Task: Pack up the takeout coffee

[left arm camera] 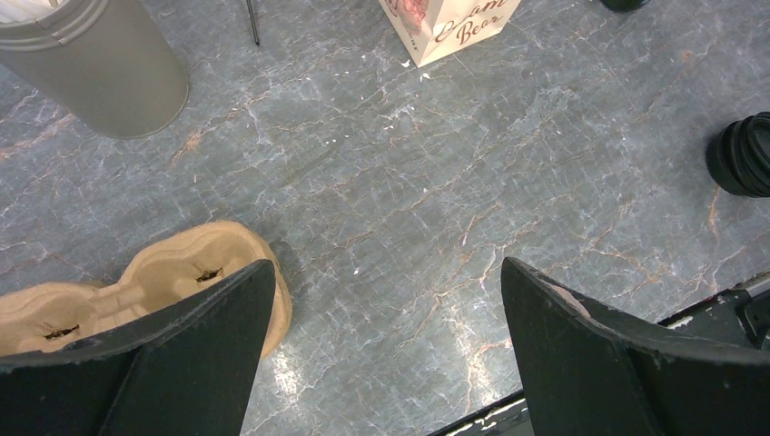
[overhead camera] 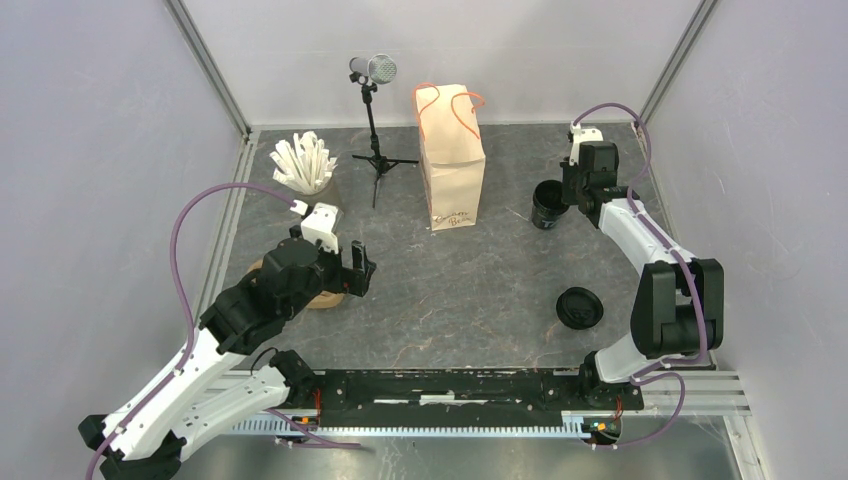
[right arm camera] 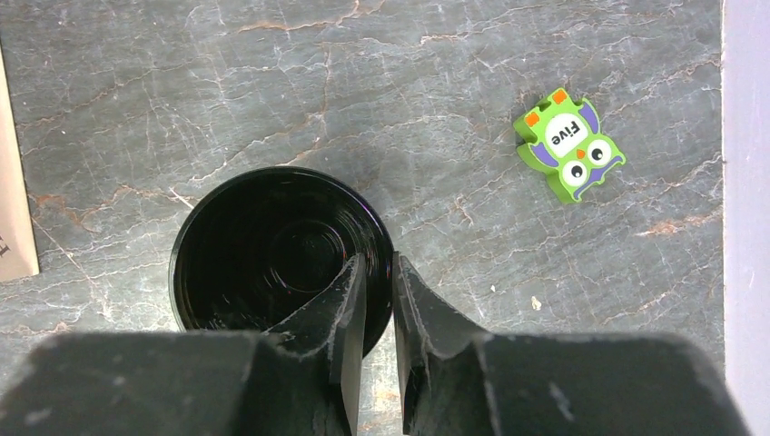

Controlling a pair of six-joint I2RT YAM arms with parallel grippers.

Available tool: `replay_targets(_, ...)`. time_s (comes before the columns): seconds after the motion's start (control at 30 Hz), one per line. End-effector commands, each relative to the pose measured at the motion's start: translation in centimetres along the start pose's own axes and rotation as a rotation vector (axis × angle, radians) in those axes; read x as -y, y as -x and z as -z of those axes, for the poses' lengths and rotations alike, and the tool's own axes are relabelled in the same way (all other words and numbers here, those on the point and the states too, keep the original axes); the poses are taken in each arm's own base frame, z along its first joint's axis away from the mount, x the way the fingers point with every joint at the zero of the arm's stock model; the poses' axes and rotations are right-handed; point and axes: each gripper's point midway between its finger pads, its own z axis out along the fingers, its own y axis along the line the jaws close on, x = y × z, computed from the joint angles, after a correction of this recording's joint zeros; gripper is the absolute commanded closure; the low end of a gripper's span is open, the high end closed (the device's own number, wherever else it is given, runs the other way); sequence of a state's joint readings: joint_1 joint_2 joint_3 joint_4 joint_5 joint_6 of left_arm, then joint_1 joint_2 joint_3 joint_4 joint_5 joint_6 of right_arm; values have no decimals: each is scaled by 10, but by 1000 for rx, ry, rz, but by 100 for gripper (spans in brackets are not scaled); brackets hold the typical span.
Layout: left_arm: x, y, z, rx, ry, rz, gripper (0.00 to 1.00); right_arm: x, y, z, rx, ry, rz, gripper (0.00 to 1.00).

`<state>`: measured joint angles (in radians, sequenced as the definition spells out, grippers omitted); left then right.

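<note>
Seen from above, the right gripper (overhead camera: 562,196) sits far out on the table (overhead camera: 450,290), hard against the black cup (overhead camera: 546,205). The cup stands upright and uncovered just to the gripper's left. The brown paper bag (overhead camera: 452,155) stands further left, and the black lid (overhead camera: 580,307) lies flat, well back towards the arm bases. The left gripper (overhead camera: 360,272) hangs with its jaws spread wide and nothing between them, a cardboard cup carrier (overhead camera: 322,298) just beneath it and a grey cup of white sticks (overhead camera: 305,165) beyond it. The left wrist view shows the same wide gap over bare table: the carrier (left arm camera: 154,282) runs under one finger, and the lid (left arm camera: 745,154) lies out past the other. In the right wrist view, one finger reaches inside the cup (right arm camera: 272,245) and the other stays outside, the wall in the narrow slit between them. Whether they pinch it cannot be told. A green owl block (right arm camera: 569,143) lies ahead of the fingers, off to the right.
</note>
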<state>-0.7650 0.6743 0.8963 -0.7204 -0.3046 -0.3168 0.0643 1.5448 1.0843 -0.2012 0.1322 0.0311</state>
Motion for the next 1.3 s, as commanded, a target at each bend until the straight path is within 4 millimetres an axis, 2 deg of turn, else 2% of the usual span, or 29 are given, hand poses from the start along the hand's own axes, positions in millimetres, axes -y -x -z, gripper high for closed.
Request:
replay_targets(0.0,2,3,0,14,-10,6,0,6,19,7,51,-18,0,77)
replay_targets(0.77,1,2,-1,9,-4,4,0,8,7,-2,11,-31,13,77)
replay_targets(1.1,1,3,-1,10,-3,5,0,8,9,-2,19,-34,10,85)
replay_targets(1.27,0,3,0,12,4,6,0,9,5,-3,9,-39,11,82)
